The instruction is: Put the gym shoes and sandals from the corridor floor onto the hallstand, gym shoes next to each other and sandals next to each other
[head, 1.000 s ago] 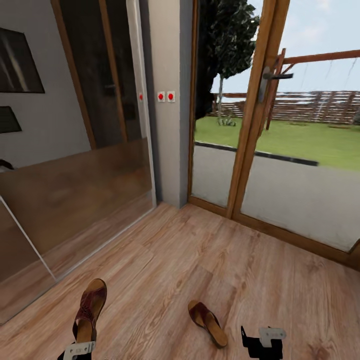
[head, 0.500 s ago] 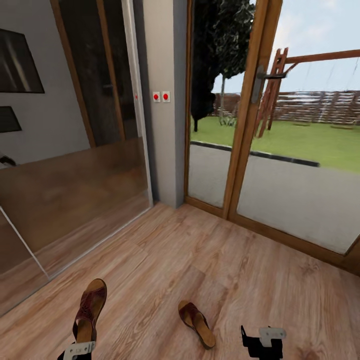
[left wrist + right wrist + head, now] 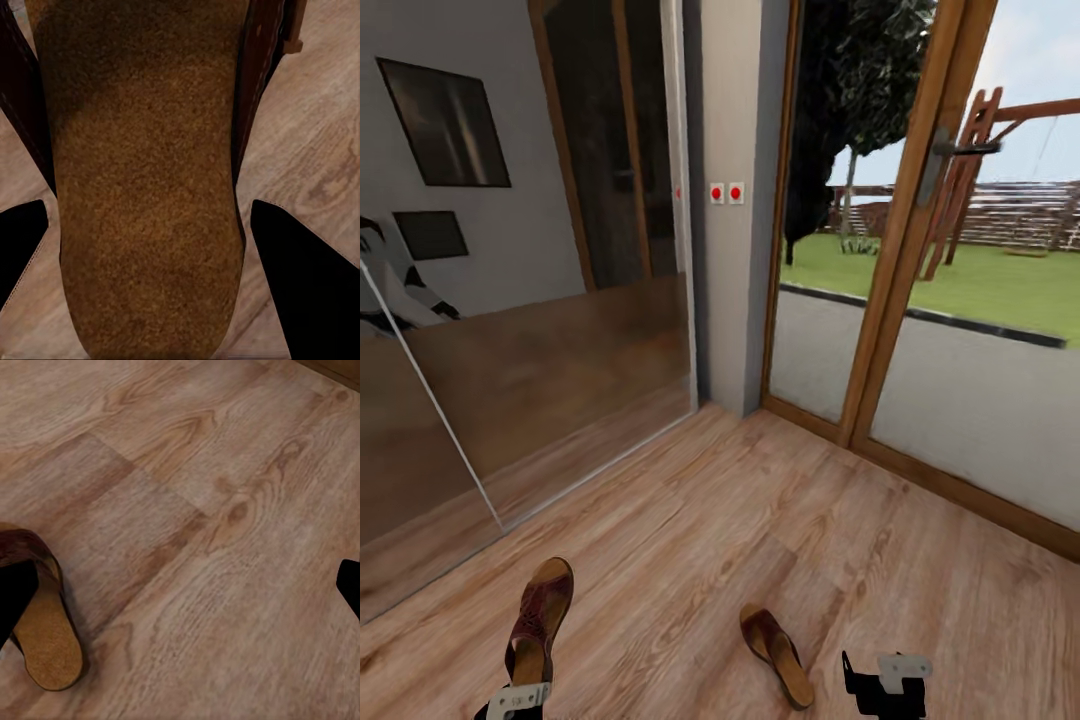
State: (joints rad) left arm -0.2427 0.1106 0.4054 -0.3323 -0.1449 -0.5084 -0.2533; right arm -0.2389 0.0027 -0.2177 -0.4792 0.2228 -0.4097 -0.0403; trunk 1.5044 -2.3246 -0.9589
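My left gripper is shut on a dark brown sandal, which it holds by the heel end with the toe pointing away from me. In the left wrist view its tan footbed lies between the two black fingers. The second sandal lies on the corridor floor, just left of my right gripper. The right wrist view shows this sandal beside one fingertip. My right gripper is open and holds nothing. The gym shoes and the hallstand are out of view.
A mirrored sliding door runs along the left. A grey wall pillar with red switches stands ahead. Glass garden doors in a wooden frame close off the right. Open plank floor stretches between them.
The whole view has swung, so the doors and the floor sandal shifted to the right in the picture. The held sandal and both grippers keep their places.
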